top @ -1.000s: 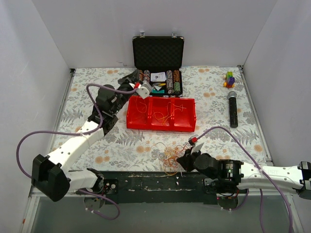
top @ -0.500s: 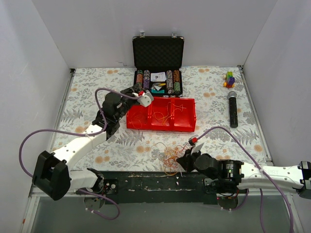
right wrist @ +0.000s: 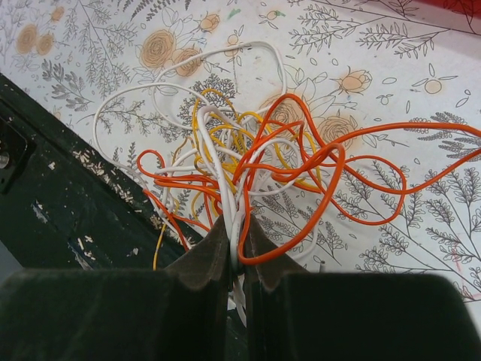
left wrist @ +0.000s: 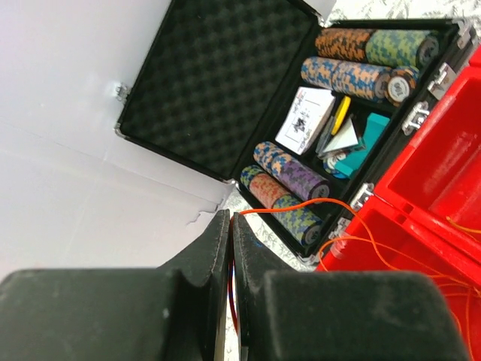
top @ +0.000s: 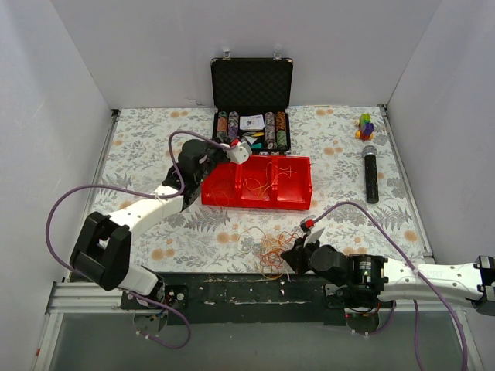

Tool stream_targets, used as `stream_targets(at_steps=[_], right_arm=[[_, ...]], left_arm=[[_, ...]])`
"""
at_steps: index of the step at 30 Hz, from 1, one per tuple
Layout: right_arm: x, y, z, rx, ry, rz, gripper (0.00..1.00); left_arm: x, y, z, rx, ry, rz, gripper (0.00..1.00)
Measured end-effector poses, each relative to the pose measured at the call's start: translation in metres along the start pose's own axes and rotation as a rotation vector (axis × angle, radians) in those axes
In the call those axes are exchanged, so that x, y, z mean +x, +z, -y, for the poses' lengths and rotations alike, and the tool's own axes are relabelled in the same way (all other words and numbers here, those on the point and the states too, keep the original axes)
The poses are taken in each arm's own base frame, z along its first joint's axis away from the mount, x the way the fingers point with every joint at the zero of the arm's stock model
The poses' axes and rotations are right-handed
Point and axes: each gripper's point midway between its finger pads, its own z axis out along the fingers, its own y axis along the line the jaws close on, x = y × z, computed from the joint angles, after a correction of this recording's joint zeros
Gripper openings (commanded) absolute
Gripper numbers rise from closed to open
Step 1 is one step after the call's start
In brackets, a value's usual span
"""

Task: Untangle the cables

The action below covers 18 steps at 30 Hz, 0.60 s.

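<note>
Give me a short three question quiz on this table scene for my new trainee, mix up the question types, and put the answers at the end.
1. True or false: the red tray has three compartments.
2. What is the right gripper shut on? A the microphone, B the cables, C the red tray.
3. Fill in: the wire pinched by the left gripper is coloured ___.
Key: 1 true; 2 B; 3 orange.
</note>
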Motion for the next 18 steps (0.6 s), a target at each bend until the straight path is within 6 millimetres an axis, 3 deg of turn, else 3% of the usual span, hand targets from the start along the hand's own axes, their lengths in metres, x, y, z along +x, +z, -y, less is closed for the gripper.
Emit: stream_targets(at_steps=[4,13,18], right_arm=[[0.001,0.0,0.001,0.005,-0.001,-0.002,0.03],[0.001,-0.001,0.002,0.018,-0.003,-0.009,0.03],[-0.001,-0.003,0.003,0.026,-0.005,-0.01,0.03]], left_arm=[[0.01,0.001,0.015,0.065,0.008,-0.019,0.0],[0.057,-0.002,0.086,0.373,-0.069,-0.127,0.01],[0.071,0.012,0.095,0.416,-0.131,-0.181,0.08]])
